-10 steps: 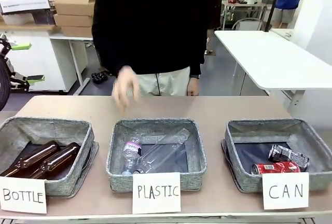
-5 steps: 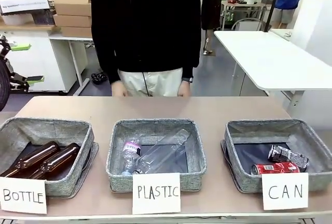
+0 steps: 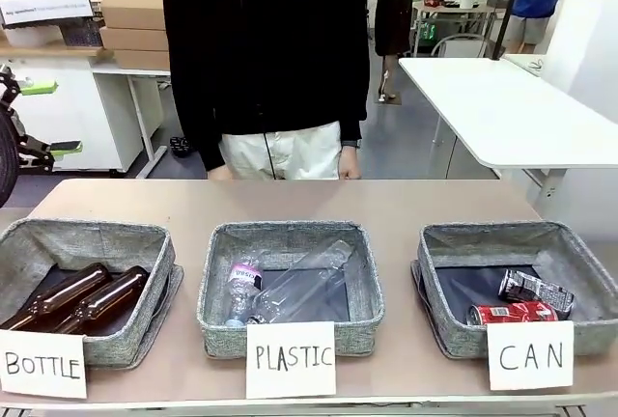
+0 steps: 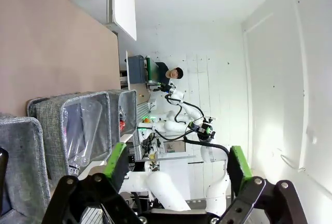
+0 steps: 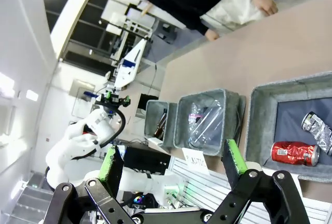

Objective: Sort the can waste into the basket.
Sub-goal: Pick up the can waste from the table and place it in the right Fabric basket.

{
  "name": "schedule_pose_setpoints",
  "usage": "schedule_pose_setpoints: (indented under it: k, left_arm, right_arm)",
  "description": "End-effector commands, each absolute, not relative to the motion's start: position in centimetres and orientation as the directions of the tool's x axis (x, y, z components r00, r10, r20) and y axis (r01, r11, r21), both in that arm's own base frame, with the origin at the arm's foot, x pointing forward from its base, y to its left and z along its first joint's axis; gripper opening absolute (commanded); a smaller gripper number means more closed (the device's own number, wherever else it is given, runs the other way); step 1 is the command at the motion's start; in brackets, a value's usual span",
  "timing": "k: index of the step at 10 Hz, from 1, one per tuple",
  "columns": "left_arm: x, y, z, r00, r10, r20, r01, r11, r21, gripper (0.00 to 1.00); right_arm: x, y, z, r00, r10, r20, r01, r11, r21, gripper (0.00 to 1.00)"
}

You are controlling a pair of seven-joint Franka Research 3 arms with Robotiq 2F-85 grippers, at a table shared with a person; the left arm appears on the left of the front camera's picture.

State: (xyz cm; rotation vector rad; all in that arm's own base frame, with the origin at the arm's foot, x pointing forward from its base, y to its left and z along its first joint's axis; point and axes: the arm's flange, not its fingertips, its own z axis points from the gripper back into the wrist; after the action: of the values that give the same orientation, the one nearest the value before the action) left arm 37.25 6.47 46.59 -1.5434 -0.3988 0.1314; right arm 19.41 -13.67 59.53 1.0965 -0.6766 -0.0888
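Observation:
The grey basket with the "CAN" sign stands at the table's front right. Two cans lie inside it on the dark lining, side by side: a dented silver-grey can and a shiny red can. In the right wrist view my right gripper hangs open and empty, high above the table, with the basket, red can and silver can below to the right. My left gripper is also open and empty, well off the table; the can basket shows far behind the others.
A "PLASTIC" basket with clear bottles sits in the middle, and a "BOTTLE" basket with brown bottles at the left. A person in a black top stands at the far edge, one hand hanging just behind the table. The far half of the table is bare.
The person's raised hand came down from over the table's far side and now hangs at the side. The baskets and cans lie as before.

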Motion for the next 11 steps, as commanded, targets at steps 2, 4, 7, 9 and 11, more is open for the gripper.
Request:
schedule_pose_setpoints:
  k: [2,4,7,9,11]
  left_arm:
    - [37.20,6.59,46.73,0.932,0.327,0.158,0.152,0.043,-0.987,1.00]
    - [37.20,6.59,46.73,0.932,0.327,0.158,0.152,0.043,-0.987,1.00]
    - [37.20,6.59,46.73,0.932,0.327,0.158,0.152,0.043,-0.987,1.00]
    - [37.20,6.59,46.73,0.932,0.327,0.158,0.152,0.043,-0.987,1.00]
    - [37.20,6.59,46.73,0.932,0.327,0.158,0.152,0.043,-0.987,1.00]
  right_arm:
    - [19.49,-13.71,59.58,0.800,-0.372,0.470,-0.269,0.478,0.836,1.00]
    - [19.49,-13.71,59.58,0.800,-0.372,0.470,-0.269,0.478,0.836,1.00]
    - [19.49,-13.71,59.58,0.800,-0.372,0.470,-0.269,0.478,0.836,1.00]
    - [19.49,-13.71,59.58,0.800,-0.372,0.470,-0.269,0.478,0.836,1.00]
    - [19.49,-13.71,59.58,0.800,-0.372,0.470,-0.269,0.478,0.836,1.00]
